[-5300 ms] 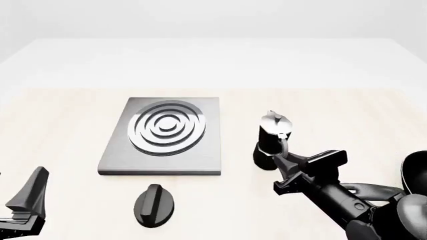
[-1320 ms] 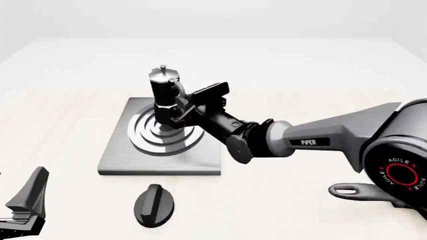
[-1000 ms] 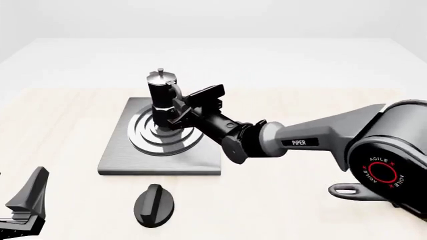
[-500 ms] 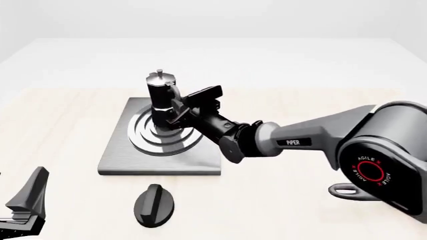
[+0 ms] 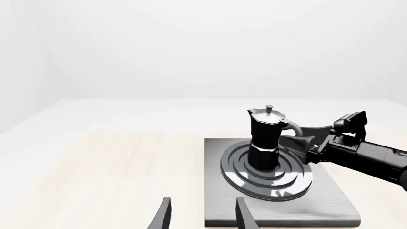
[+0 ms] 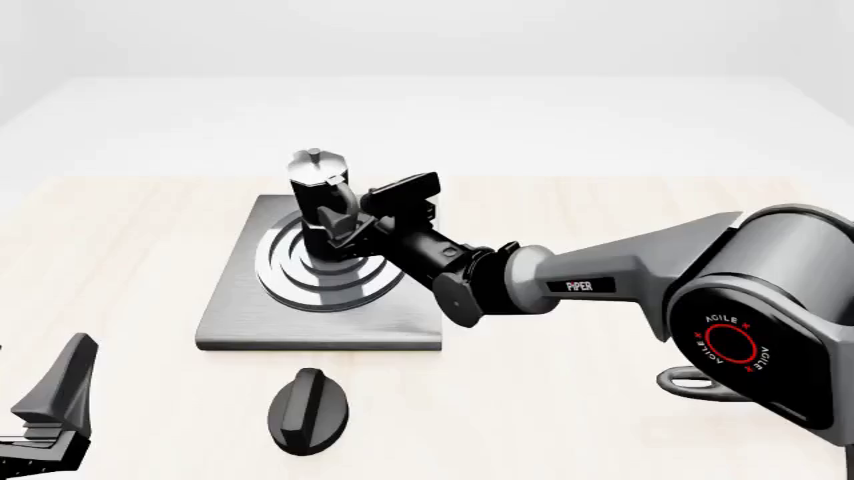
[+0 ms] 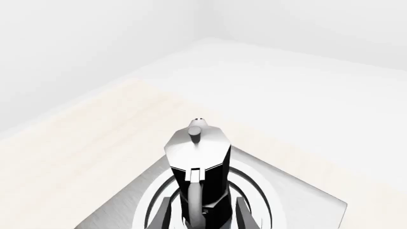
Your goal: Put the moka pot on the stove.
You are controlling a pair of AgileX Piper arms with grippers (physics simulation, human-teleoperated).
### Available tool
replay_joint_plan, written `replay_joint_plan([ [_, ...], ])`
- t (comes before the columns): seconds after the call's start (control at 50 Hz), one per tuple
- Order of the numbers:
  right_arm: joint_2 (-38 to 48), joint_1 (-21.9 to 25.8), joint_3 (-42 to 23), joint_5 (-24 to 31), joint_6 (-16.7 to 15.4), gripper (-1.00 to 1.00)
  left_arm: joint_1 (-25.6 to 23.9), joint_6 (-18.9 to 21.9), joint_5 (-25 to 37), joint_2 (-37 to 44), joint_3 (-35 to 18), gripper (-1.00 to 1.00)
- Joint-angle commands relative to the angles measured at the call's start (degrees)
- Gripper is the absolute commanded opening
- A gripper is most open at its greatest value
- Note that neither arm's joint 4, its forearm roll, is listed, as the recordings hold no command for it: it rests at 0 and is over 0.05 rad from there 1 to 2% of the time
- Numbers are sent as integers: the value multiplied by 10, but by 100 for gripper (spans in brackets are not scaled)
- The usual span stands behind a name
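Observation:
The moka pot (image 6: 318, 198) is black with a silver lid and stands upright on the ringed middle of the grey stove (image 6: 400, 320). My right gripper (image 6: 344, 228) reaches in from the right at the pot's handle side. In the right wrist view its fingers (image 7: 164, 212) stand apart on either side of the pot's handle (image 7: 192, 198) without touching it, so it is open. The left wrist view shows the pot (image 5: 265, 138) upright on the stove's rings (image 5: 330, 200). My left gripper (image 6: 54, 410) is open and empty at the near left corner.
A black oval knob (image 6: 310, 410) lies on the table in front of the stove. A grey pan handle (image 6: 687, 378) shows under my right arm at the right. The right arm spans the table from the right edge to the stove.
The pot has been carried from the table right of the stove onto the rings. In the last second it came down and a little left with the right gripper. The left arm is still.

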Motion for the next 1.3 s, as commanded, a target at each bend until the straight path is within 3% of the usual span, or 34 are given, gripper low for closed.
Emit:
replay_joint_plan([
  [0.02,1,0,-3,3,1,100,0,0,0,0,0,100],
  [0.48,-19,8,14,4,-3,100,0,0,0,0,0,100],
  [1.3,-170,4,150,-12,-41,100,0,0,0,0,0,100],
])
